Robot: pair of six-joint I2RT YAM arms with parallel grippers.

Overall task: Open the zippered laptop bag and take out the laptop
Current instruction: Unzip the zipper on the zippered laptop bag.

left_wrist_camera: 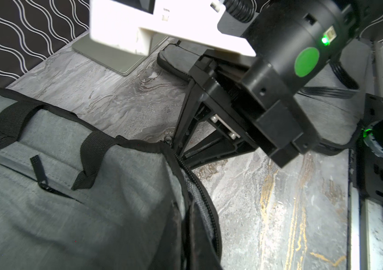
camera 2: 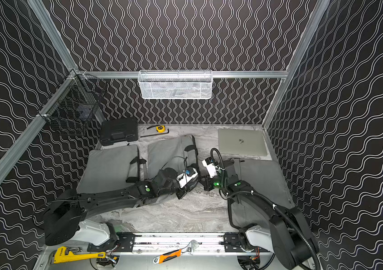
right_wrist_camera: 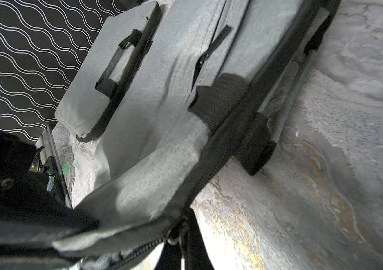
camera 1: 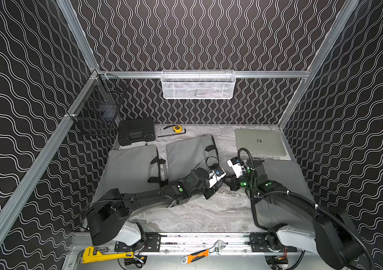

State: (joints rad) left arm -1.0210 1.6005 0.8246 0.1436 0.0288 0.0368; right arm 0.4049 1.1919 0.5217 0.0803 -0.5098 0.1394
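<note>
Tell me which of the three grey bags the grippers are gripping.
The middle bag: the left gripper pinches its near corner, the right gripper its zipper pull. The left bag and right bag lie flat, ungripped.

Wavy blk walls (camera 1: 197,35) — marble tabletop (camera 1: 209,210)

In its own wrist view the left gripper (left_wrist_camera: 197,233) is just a dark blur against a corner of the bag (left_wrist_camera: 69,210). The right gripper (right_wrist_camera: 181,247) runs off the view's edge beside the zipper pull (right_wrist_camera: 174,236). From above, neither pair of tips shows. Whatever lies in the white basket (camera 1: 223,88) is too fuzzy to tell.
</note>
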